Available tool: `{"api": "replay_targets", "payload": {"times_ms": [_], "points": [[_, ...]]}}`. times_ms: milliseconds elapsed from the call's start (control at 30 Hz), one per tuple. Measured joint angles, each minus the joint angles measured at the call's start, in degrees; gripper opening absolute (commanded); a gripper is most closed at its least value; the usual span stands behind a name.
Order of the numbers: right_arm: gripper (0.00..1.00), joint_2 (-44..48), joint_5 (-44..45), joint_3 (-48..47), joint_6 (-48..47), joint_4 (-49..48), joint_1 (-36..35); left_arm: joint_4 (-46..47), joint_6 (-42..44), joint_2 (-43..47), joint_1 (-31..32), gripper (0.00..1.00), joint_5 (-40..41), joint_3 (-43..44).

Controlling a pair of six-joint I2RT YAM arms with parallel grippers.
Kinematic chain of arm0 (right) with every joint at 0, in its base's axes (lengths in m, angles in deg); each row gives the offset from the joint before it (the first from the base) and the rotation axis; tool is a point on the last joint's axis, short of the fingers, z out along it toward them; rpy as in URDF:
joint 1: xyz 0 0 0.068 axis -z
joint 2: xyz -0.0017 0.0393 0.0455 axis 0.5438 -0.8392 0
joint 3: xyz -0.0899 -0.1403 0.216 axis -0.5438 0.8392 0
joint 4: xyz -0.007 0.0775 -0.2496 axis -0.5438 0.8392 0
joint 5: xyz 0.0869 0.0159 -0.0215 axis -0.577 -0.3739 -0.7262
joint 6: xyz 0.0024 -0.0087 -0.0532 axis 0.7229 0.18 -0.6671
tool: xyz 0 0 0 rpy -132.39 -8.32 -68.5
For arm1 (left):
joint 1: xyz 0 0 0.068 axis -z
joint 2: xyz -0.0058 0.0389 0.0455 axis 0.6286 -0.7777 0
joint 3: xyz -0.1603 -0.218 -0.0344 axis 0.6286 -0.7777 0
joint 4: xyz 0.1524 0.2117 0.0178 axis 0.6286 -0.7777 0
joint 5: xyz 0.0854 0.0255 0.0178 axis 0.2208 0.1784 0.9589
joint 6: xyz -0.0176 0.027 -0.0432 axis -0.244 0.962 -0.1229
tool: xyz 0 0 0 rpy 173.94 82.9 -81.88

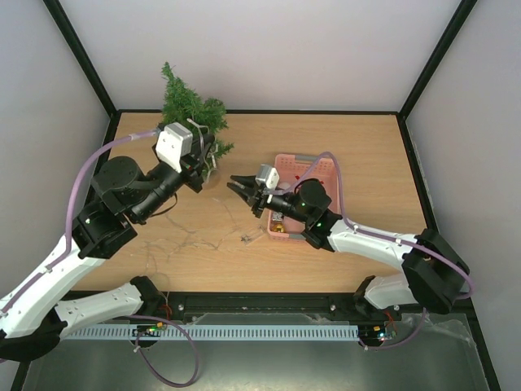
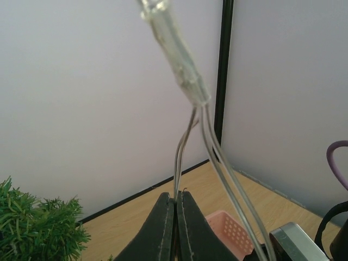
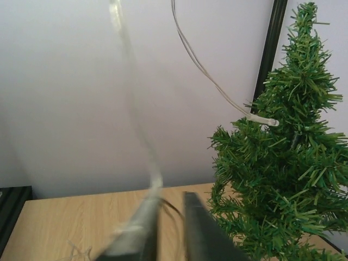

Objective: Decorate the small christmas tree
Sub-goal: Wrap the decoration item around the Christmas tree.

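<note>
Left claw (image 2: pixel 175 198) (pinching one light string (image 2: pixel 180 73)), one tree (image 3: pixel 283 163)

Wooden table (image 1: pixel 358 147) — tree (image 1: pixel 191 110) stands back left, pink basket (image 1: pixel 289 167) right of centre. Thin wire (image 1: pixel 183 244) sprawls loose at front left — small dark star (image 1: pixel 246 238) near the basket.

Green small christmas tree (image 1: pixel 189 104), pink basket (image 1: pixel 285 160), wood-grain table (image 1: pixel 366 163).
</note>
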Motion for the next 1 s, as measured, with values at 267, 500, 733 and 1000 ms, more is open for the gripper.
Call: {"api": "replay_targets", "payload": {"times_ms": [267, 500, 733, 1000], "points": [[0.02, 4.3, 4.7, -0.7, -1.2, 7.8, 0.0, 0.0, -1.4, 0.7, -1.8, 0.02, 3.4, -0.6], [0.02, 12.8, 15.6, -8.2, -0.9, 15.2, 0.0, -3.3, -3.9, 0.1, -7.1, 0.03, 7.1, 0.9], [0.02, 7.7, 24.5, -24.0, -3.2, 20.9, 0.1, -7.2, -7.4, -3.2, -15.3, 0.02, 2.4, 5.6], [0.02, -1.8, 29.2, -36.9, -1.4, 24.2, 6.5, -15.2, -8.7, -7.8, -25.0, 0.02, -10.0, 10.6]]}}
